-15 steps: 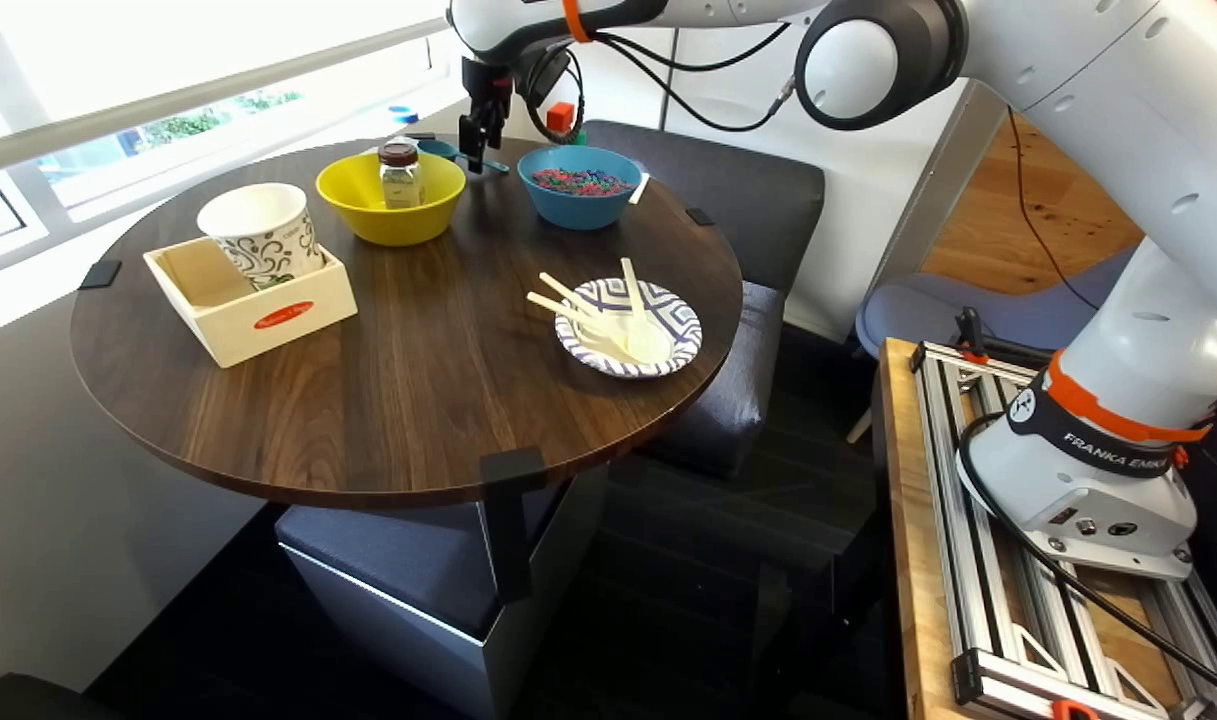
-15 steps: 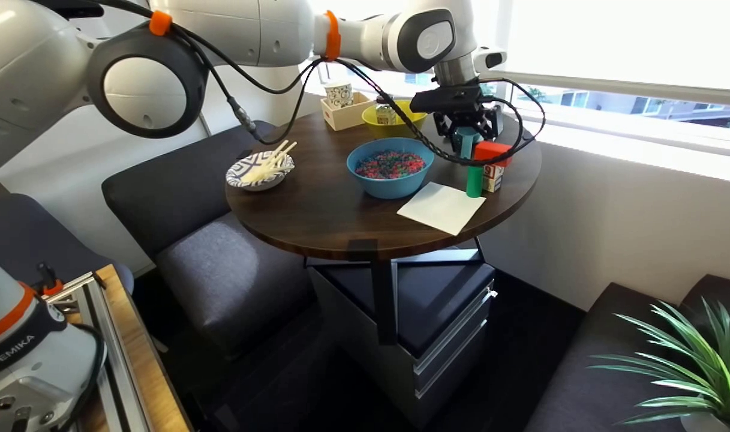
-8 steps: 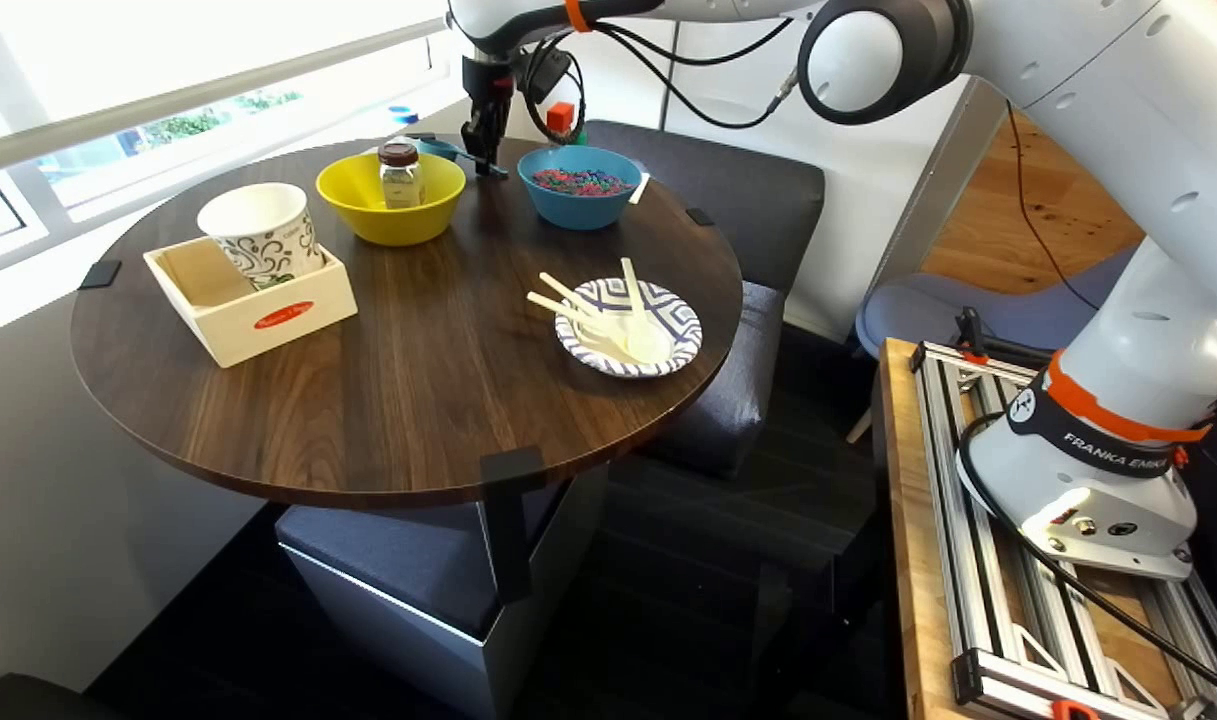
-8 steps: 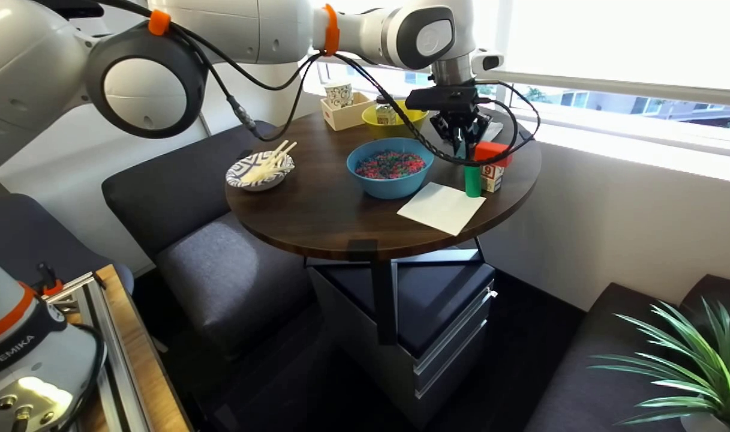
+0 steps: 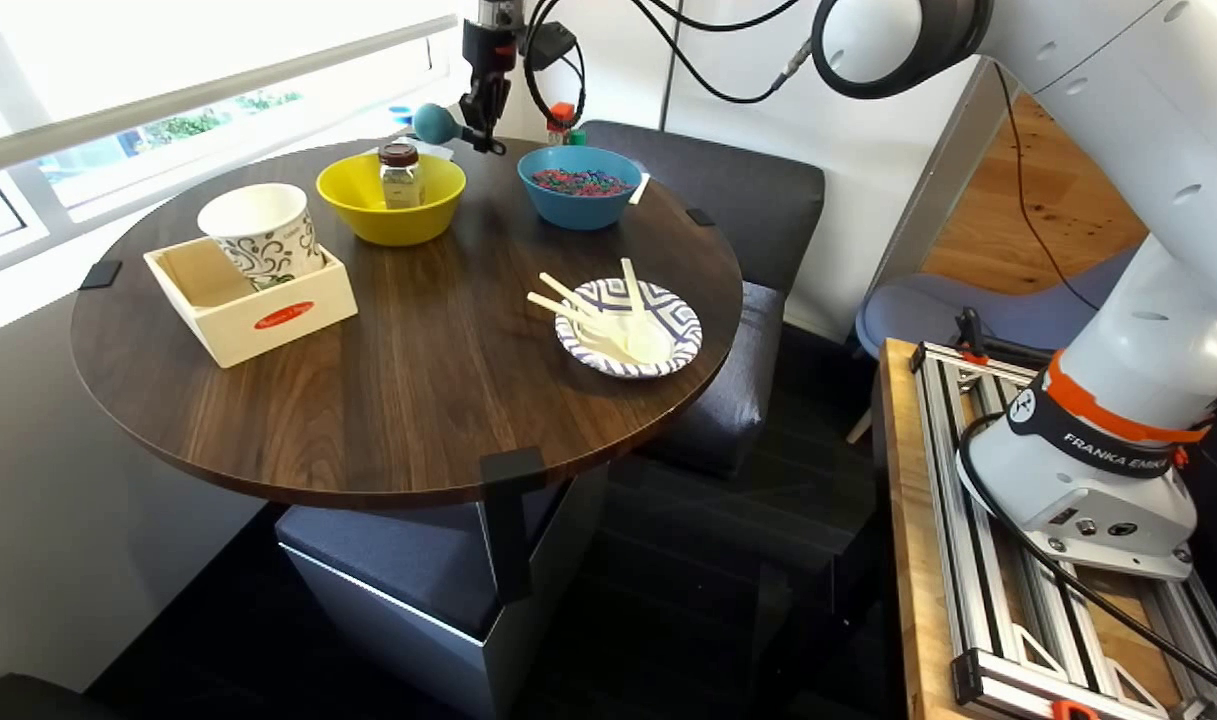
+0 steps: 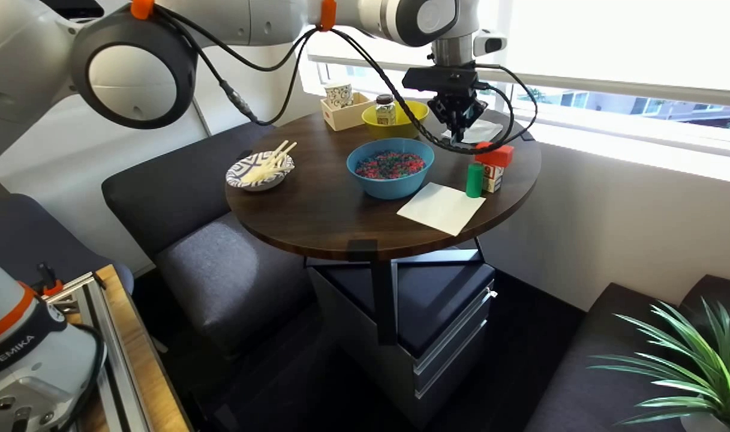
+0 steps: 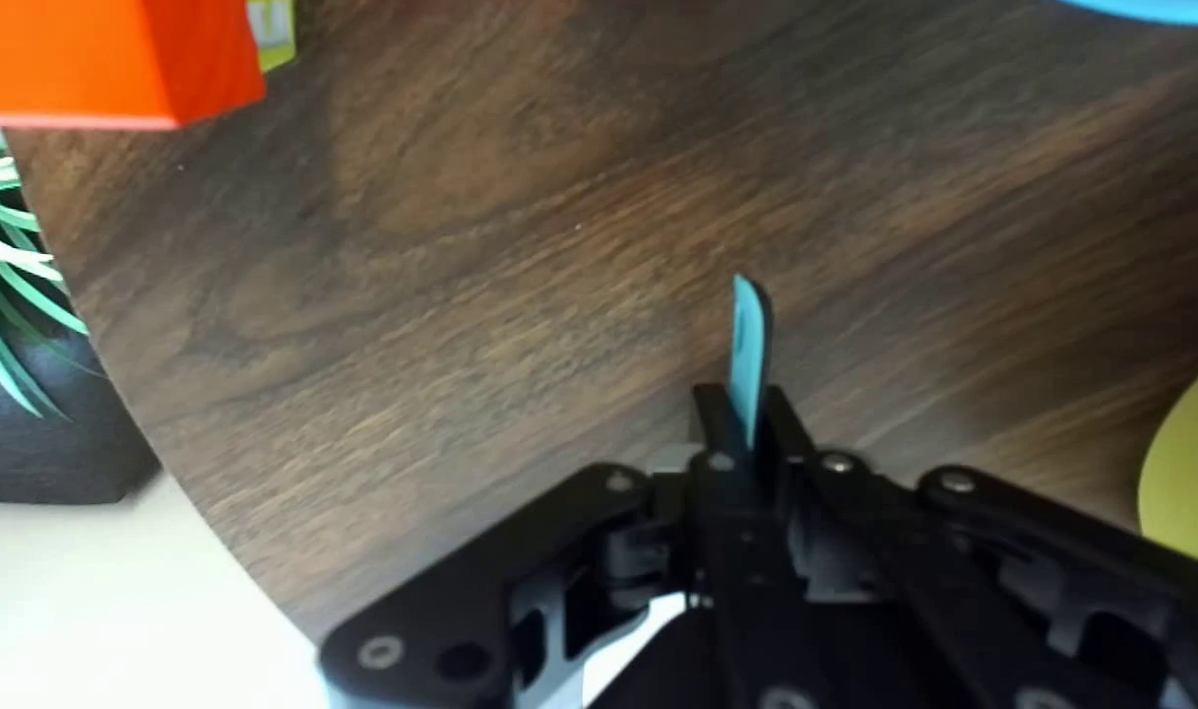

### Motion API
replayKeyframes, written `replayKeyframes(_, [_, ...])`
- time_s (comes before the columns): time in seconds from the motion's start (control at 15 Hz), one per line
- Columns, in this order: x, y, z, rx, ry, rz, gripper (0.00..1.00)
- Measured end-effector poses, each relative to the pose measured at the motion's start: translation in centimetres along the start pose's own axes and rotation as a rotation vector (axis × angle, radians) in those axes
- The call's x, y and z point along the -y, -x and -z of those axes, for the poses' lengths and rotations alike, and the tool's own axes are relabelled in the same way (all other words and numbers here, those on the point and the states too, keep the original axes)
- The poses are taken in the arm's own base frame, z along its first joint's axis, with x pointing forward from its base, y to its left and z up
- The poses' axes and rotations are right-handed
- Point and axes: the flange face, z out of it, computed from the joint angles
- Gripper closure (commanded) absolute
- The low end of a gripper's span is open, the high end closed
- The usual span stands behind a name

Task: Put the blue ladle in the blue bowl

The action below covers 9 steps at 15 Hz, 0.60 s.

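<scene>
The blue ladle's round scoop head hangs above the table behind the yellow bowl, back outward. Its handle runs up between the black fingers of my gripper, which are shut on it. In both exterior views the gripper stands over the far part of the table, with the ladle off the tabletop. The scoop is hidden in the wrist view. The blue bowl, holding red, blue and green bits, stands upright beside the gripper and lower; its rim just enters the wrist view.
Left of the gripper sits the yellow bowl with a spice jar. A red block and green cylinder stand near the table edge. A wooden box with a paper cup and a patterned bowl are farther away.
The jaws have closed on the ladle's handle. The gripper has risen, lifting the ladle off the table, and the scoop has turned. The bowls have not moved.
</scene>
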Motion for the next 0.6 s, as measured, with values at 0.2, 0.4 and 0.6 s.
replayKeyframes(0.2, [-0.5, -0.3, 3.6, -0.040, 0.019, -0.021, 0.98])
replayKeyframes(0.4, [-1.1, -0.3, 7.5, -0.072, 0.050, -0.056, 0.98])
replayKeyframes(0.6, [-1.9, 0.5, 10.4, -0.071, 0.070, -0.102, 0.98])
